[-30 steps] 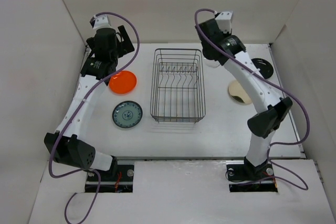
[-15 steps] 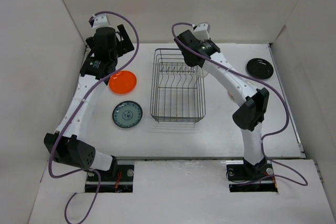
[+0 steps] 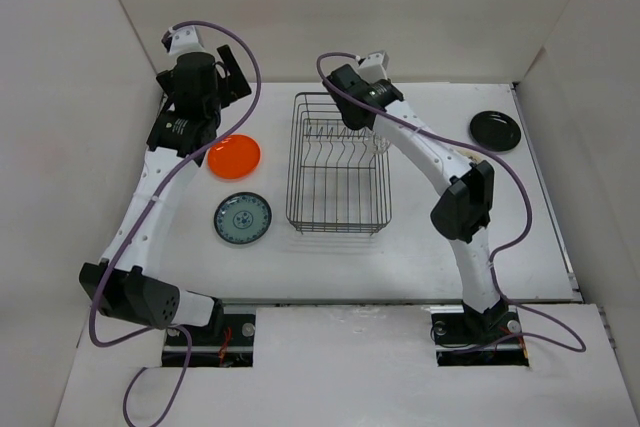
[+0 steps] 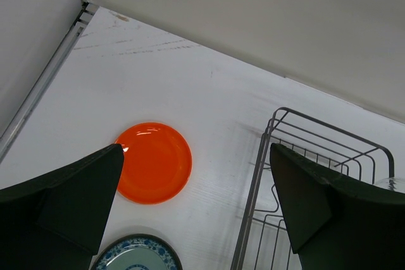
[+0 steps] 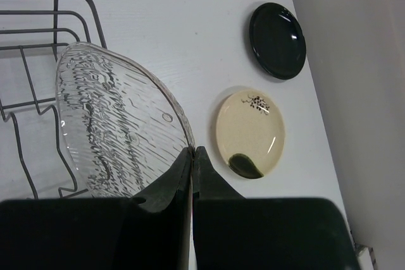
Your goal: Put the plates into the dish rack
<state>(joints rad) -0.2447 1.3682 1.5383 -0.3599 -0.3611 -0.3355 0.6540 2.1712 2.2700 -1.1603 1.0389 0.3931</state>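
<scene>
Right wrist view showed your right gripper pinching the rim of the ribbed clear glass plate, tilted at the far end of the dark wire dish rack. Your left gripper hung with its fingers spread wide above the glossy orange round plate.

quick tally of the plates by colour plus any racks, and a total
orange plate: 1
blue-green patterned plate: 1
clear glass plate: 1
black plate: 1
beige plate: 1
dish rack: 1
total: 6
</scene>
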